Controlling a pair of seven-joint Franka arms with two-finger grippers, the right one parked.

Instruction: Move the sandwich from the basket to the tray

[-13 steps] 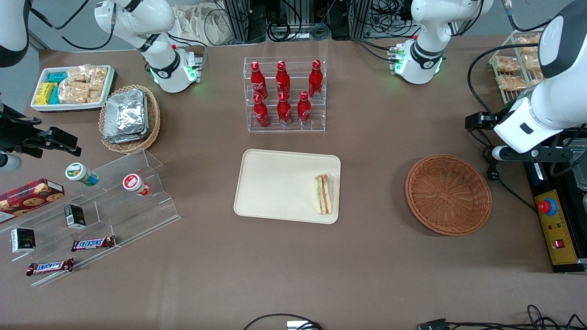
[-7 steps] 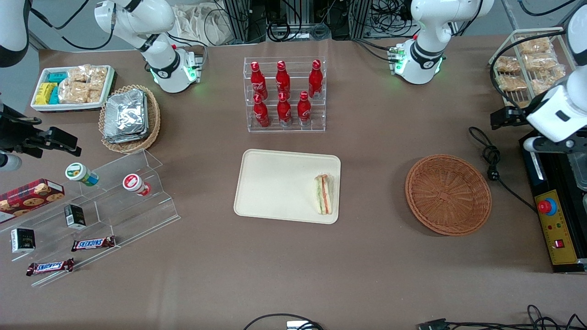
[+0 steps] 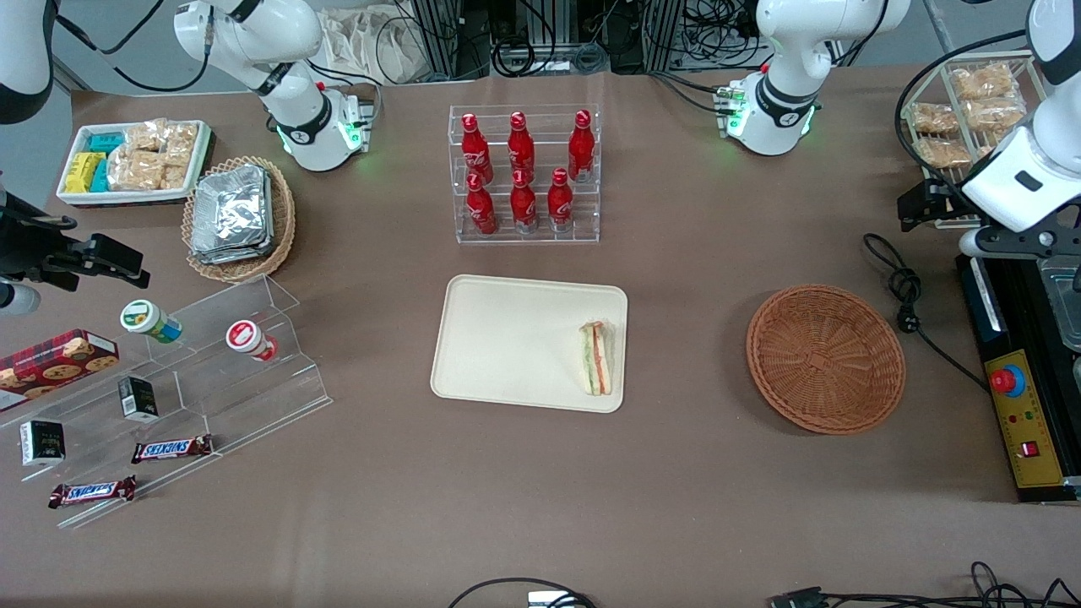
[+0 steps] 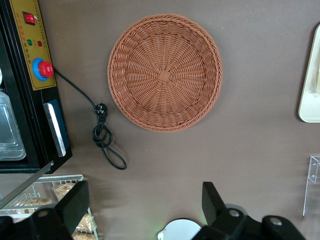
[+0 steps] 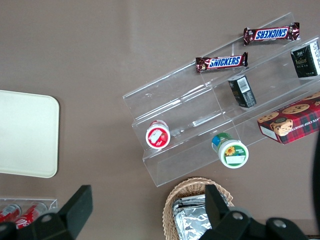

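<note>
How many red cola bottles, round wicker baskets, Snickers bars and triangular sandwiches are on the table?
Red cola bottles: 6
Round wicker baskets: 2 (reddish-brown basket; lighter tan basket)
Snickers bars: 2
Triangular white-bread sandwich: 1, on the cream tray
Total: 11
The left gripper, open, hangs at the working arm's end of the table.

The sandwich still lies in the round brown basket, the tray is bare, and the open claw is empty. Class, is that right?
No. The front view shows the sandwich on the tray; the basket holds nothing. The claw, open and empty, hangs above the table at the working arm's end.
</note>
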